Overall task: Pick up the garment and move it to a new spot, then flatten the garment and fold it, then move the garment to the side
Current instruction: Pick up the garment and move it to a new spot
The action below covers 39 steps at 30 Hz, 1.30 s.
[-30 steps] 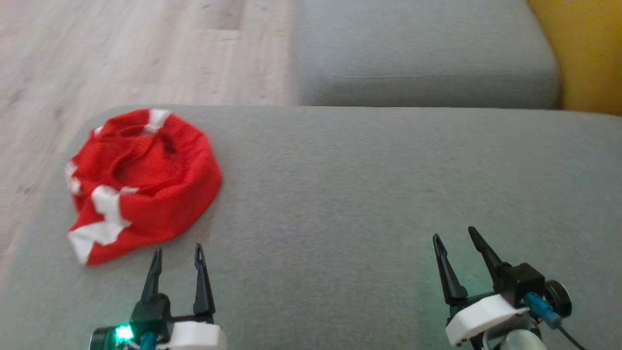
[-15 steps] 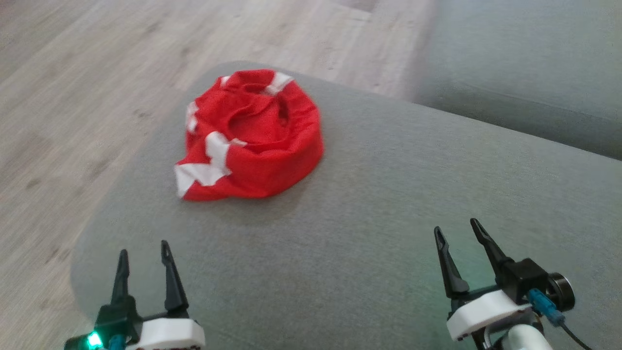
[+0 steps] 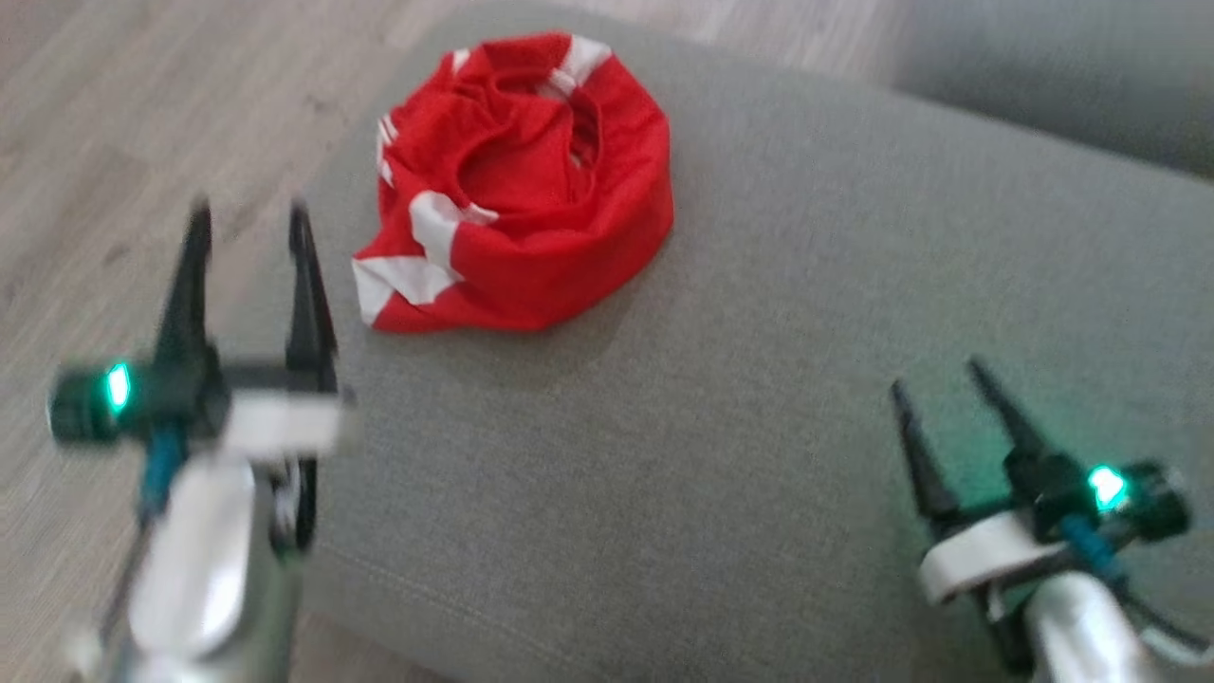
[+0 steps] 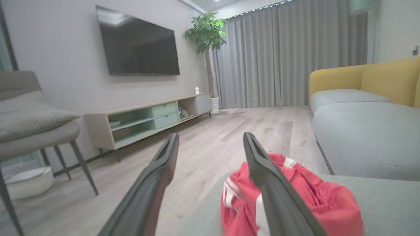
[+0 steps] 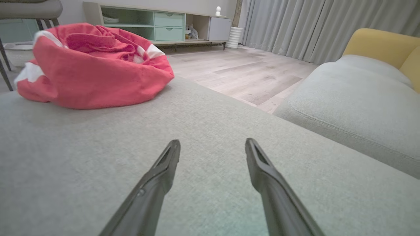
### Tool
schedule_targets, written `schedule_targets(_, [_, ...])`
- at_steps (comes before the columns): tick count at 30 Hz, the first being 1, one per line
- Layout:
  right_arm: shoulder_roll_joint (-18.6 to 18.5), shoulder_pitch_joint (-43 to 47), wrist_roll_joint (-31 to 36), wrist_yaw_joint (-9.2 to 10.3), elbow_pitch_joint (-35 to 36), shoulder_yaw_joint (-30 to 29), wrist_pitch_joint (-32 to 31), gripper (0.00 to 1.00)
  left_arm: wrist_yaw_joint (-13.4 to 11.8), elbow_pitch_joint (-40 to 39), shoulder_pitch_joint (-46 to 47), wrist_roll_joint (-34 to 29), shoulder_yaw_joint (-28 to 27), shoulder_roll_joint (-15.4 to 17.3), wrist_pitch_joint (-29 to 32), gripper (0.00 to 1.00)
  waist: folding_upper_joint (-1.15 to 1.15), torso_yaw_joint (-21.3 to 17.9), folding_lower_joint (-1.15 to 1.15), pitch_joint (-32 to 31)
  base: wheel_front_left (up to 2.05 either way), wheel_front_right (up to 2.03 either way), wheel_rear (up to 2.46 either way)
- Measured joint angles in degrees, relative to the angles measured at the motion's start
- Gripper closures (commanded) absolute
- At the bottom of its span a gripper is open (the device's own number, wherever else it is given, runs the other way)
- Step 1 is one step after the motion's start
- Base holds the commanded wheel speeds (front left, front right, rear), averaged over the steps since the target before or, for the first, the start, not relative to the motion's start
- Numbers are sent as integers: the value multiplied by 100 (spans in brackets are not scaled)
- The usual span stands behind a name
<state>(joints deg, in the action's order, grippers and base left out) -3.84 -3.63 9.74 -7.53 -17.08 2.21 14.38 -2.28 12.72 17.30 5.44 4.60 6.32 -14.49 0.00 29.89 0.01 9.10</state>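
Observation:
The garment [image 3: 522, 180] is red with white stripes, crumpled in a round heap near the far left corner of the grey cushion [image 3: 740, 379]. My left gripper [image 3: 248, 211] hangs open over the cushion's left edge, left of the garment and apart from it. In the left wrist view the garment [image 4: 311, 200] lies just beyond and right of the open left gripper [image 4: 211, 139]. My right gripper [image 3: 939, 375] is open above the cushion's near right part, far from the cloth. The right wrist view has the garment [image 5: 92, 65] at upper left, well ahead of the open right gripper [image 5: 212, 144].
Wooden floor [image 3: 114, 142] lies left of the cushion. A second grey seat cushion [image 5: 354, 108] sits to the right across a gap, with a yellow backrest [image 5: 380, 42]. A chair [image 4: 32, 124] and a TV console [image 4: 147, 118] stand further off.
The head camera has swung and tilted, so the whole picture shifted. My left arm has risen and reached forward beside the garment. The garment lies as before.

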Motion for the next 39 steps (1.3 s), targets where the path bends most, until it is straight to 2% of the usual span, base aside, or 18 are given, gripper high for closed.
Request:
schedule_targets(2, [-229, -202, 83, 0, 98, -52, 0, 0, 199, 369, 708, 3, 68, 87, 73, 0, 0, -25, 1, 253, 0, 0, 0])
schedule_targets(4, [-474, -380, 147, 0, 204, -89, 0, 0, 408, 789, 1429, 7, 136, 108, 445, 0, 0, -54, 1, 515, 0, 0, 0])
schedule_targets(10, [-971, -664, 196, 0, 391, -101, 0, 0, 648, 2218, 3301, 355, 97, 116, 1410, 0, 0, -185, 1, 1257, 0, 0, 0])
schedule_targets(14, [-1067, -827, 196, 0, 645, -90, 35, 0, 795, 3192, 3799, 525, 90, 152, 1835, 0, 0, -358, 0, 1640, 0, 0, 0])
schedule_targets(19, [-1103, -1018, 196, 0, 875, -85, 80, 0, 875, 4155, 3829, 526, 186, 182, 2043, 0, 0, -617, -1, 1955, 0, 0, 0])
schedule_targets(20, [-1103, -1039, 196, 0, 909, -88, 85, 0, 889, 4250, 3830, 553, 214, 183, 1979, 47, 0, -661, -1, 1999, 0, 0, 0])
schedule_targets(21, [-1099, -1066, 196, 0, 934, -87, 88, 0, 892, 4298, 3834, 572, 257, 186, 1846, 100, 0, -695, -1, 2038, 0, 0, 0])
schedule_targets(27, [-1020, -1144, 194, 0, 815, -100, 124, 0, 936, 4359, 4176, 468, 478, 266, 946, 100, 0, -767, 0, 1961, 0, 0, 0])
schedule_targets(30, [-875, -1171, 192, 0, 597, -85, 111, 0, 937, 4196, 4493, 330, 625, 398, 736, 100, 0, -799, 0, 1755, 0, 0, 0])
schedule_targets(36, [-287, -1007, 99, 0, 291, 88, 66, 0, 944, 3459, 5003, 103, 1040, 665, 737, 100, 0, -1037, -2, 1138, 0, 0, 0])
schedule_targets(39, [-131, -953, -1, 0, 245, 92, 66, 0, 944, 2969, 5183, 109, 1288, 798, 882, 100, 0, -1285, -3, 840, 0, 0, 0])
